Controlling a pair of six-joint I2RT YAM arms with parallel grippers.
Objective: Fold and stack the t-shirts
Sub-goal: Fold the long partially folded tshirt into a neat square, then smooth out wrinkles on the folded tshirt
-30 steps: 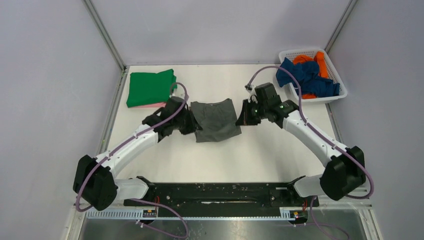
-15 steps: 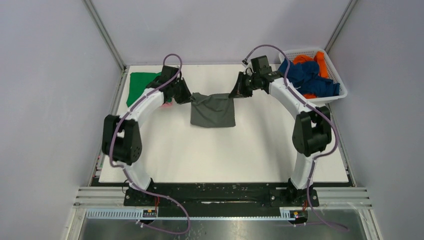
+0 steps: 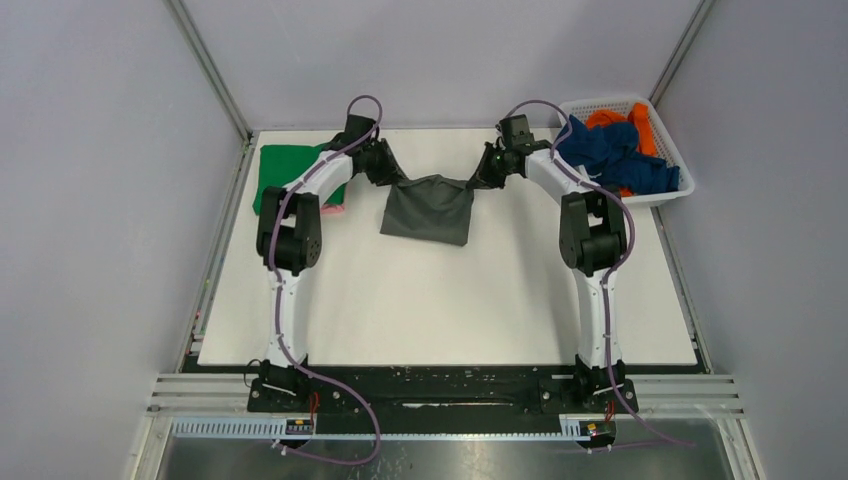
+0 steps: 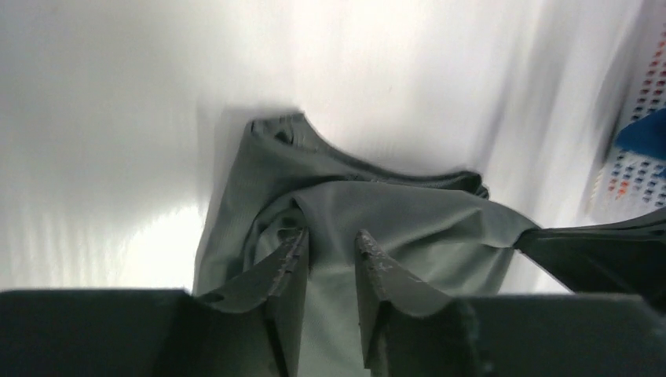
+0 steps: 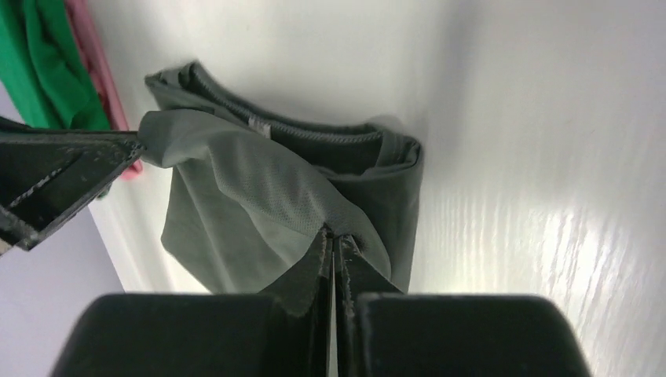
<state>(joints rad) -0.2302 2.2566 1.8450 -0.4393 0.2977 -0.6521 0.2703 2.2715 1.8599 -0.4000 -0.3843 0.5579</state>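
Left hand (image 3: pixel 390 172) is letting go of the dark grey t-shirt (image 3: pixel 430 215) while right hand pinches a corner, holding one edge up, likely to fold it.

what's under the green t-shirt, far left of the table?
A pink t-shirt lies under the green t-shirt, with only its edge poking out. The green cloth and the left arm cover the rest, so anything else beneath cannot be seen.

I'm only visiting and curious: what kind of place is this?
Probably a robotics test cell: two arms bolted at a white table, bare grey walls, and a grey t-shirt held by the right end effector while the left end effector lets go.
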